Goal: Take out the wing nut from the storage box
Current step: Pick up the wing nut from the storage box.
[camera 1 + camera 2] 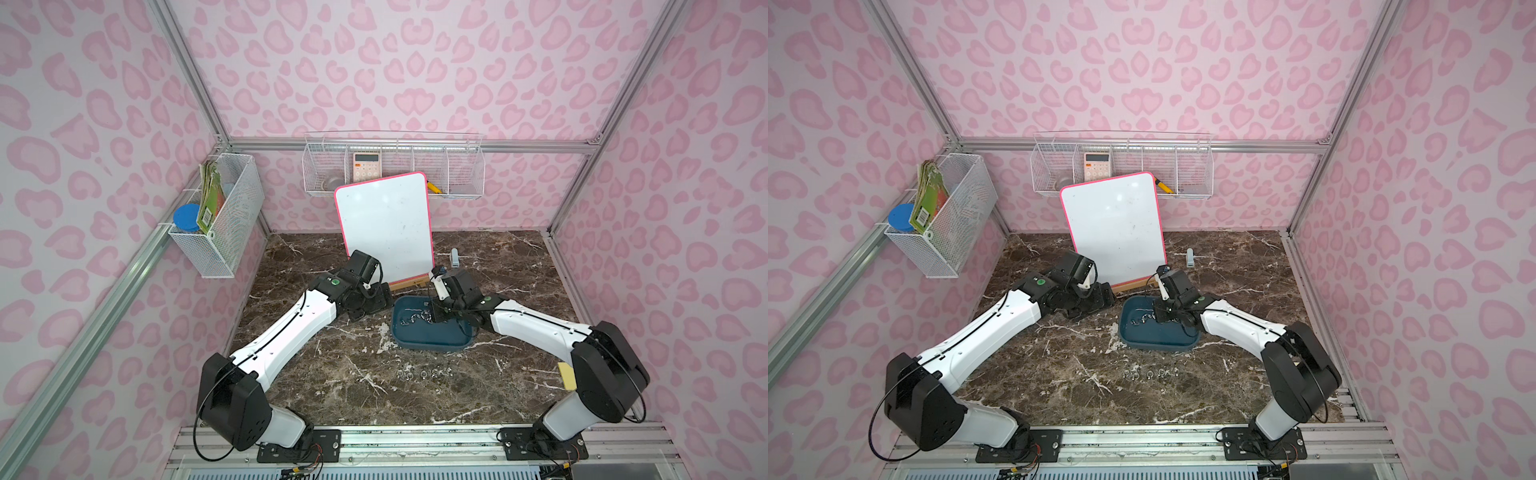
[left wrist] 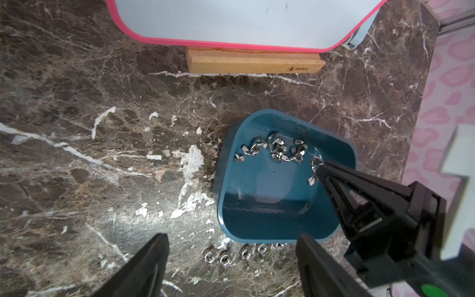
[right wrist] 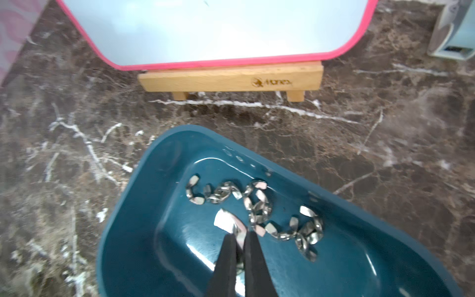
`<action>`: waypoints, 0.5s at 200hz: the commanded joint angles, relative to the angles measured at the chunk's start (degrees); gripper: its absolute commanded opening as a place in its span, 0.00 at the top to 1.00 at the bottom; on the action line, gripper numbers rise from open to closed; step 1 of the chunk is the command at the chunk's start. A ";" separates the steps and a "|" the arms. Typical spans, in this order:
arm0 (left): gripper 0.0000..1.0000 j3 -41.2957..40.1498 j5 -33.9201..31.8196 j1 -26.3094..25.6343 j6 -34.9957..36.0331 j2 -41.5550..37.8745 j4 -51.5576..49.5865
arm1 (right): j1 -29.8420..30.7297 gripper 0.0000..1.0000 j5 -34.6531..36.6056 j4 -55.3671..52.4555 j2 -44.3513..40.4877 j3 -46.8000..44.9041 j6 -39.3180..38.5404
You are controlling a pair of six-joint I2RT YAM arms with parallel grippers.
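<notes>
1. We count one storage box [image 2: 267, 213].
2. Five wing nuts [image 2: 245, 253] lie on the counter [image 2: 102, 180].
3. One wing nut [image 3: 226, 221] sits in the right end effector [image 3: 241, 232]. The heap in the box is too tangled to count.
4. Two wire baskets [image 1: 226, 249], one whiteboard [image 1: 384, 224], one calculator [image 1: 364, 166].

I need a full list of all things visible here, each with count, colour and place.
storage box: one, dark teal, on the table, before the whiteboard
held wing nut: one, silver, in the right gripper
loose wing nuts: several, silver, inside the box
table wing nuts: about five, silver, row beside the box
whiteboard: one, white, pink edge, on wooden stand
back basket: one, white wire, back wall
side basket: one, white wire, left wall
calculator: one, pinkish, in back basket
left gripper: one, black, open, left of the box
right gripper: one, black, shut on the wing nut
</notes>
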 commanded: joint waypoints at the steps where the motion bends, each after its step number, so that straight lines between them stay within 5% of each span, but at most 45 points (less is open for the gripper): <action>1: 0.28 0.62 3.23 0.20 0.06 0.89 3.41 | 0.76 0.93 -5.11 3.22 -2.64 -0.56 0.54; 49: 0.54 0.11 12.29 0.18 -1.66 2.30 12.21 | 1.94 0.93 -10.02 5.58 -6.37 -1.18 2.70; 100: 0.61 -1.91 20.68 0.16 -4.09 3.90 19.69 | 1.92 0.93 -13.59 7.63 -7.70 -2.04 4.46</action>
